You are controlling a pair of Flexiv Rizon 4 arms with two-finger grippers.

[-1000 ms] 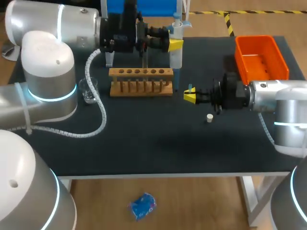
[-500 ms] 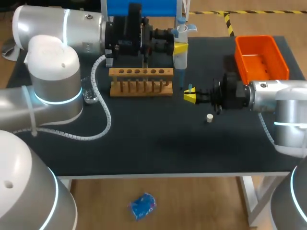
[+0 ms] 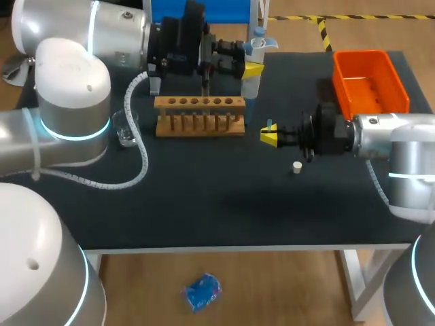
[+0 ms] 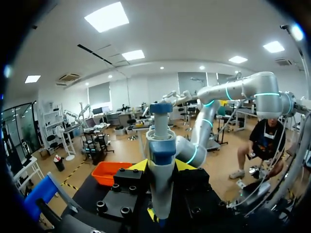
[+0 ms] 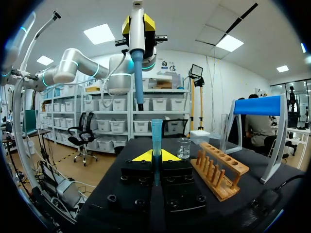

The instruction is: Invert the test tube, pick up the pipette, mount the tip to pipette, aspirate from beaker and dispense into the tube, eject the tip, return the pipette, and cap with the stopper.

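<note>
Overhead, the work surface is a dark table [image 3: 204, 210] with a matte black top.

Item count on the surface:
- One wooden rack [image 3: 199, 115], with six holes in a row. One holds a clear glass test tube; the others are vacant.
- One clear glass beaker [image 3: 126, 128], just beside the rack's end on the left arm's side.
- One orange bin [image 3: 369, 81], at the far corner on the right arm's side.
- One white stopper [image 3: 297, 166], lying loose near the right gripper [image 3: 269, 134] and apart from it.
- One blue stand [image 3: 204, 8], at the far edge behind the rack.

Tools:
- Left gripper [image 3: 251, 68]: pinching one pipette [image 3: 256, 47] upright between its yellow tips, above the table behind the rack's end nearest the bin. The left wrist view shows the pipette [image 4: 161, 141] clamped from both sides.
- Right gripper: level over the table, pinching one blue pipette tip. In the right wrist view the tip [image 5: 156, 133] stands upright between the fingers, open end up. The pipette's blue lower end [image 5: 138, 90] hangs above the tip and clear of it.
</note>
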